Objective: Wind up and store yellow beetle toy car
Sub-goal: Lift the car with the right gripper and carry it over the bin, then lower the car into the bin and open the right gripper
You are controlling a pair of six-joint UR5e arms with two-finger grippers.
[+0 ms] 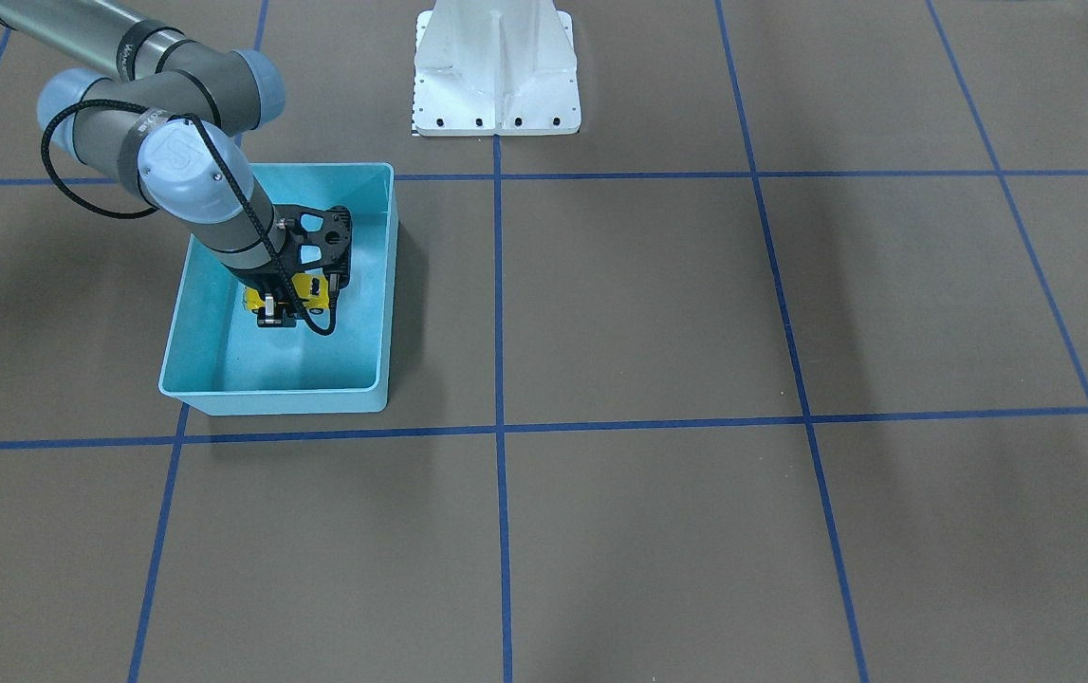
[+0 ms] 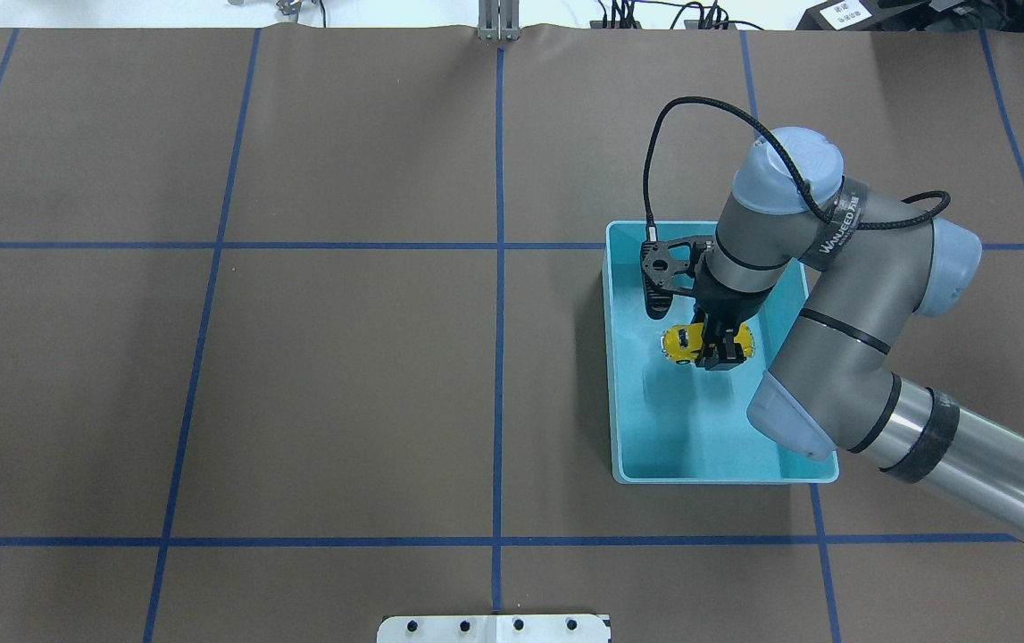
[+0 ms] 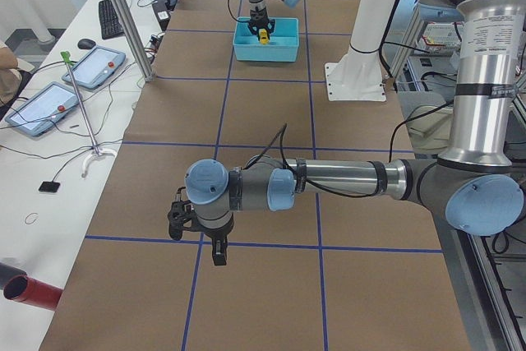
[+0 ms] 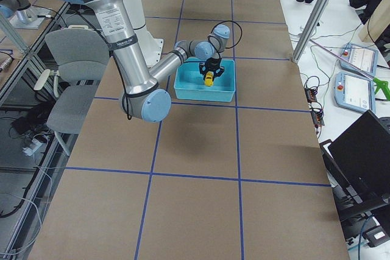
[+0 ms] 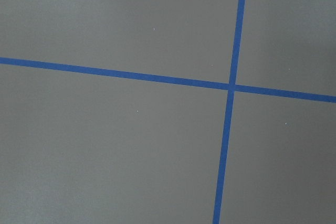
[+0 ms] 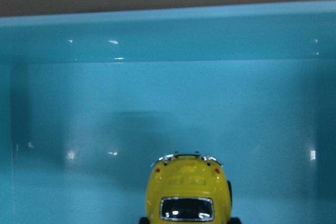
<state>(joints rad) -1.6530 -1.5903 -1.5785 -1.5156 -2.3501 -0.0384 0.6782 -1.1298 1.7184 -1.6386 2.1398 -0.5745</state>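
On table [image 2: 342, 375], in light blue bin [image 2: 690, 438], right gripper [image 2: 715, 350] grips yellow beetle toy car [image 2: 679, 342]; seat it flat b4 releasing.

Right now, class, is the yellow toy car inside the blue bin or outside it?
Inside. The yellow beetle toy car is within the walls of the light blue bin, held by the right gripper.

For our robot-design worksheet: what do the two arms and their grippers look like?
The right arm and left arm are silver-grey tubes with pale blue joint caps and black bands. A black braided cable runs to the black right gripper; the left gripper is black too.
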